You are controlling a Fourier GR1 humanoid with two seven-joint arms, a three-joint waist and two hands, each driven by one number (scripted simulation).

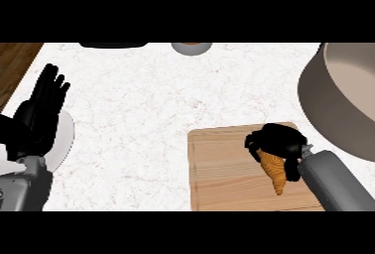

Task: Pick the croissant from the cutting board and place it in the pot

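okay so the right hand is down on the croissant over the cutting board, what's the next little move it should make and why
Probably lift straight up. The right hand is curled round the croissant, whose tip still lies over the cutting board. The pot stands to the right with a raised wall, so height comes before carrying across.

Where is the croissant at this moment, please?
In the head view the croissant lies on the right part of the wooden cutting board, lower right, with the right hand curled over its upper end; the pot stands just beyond.
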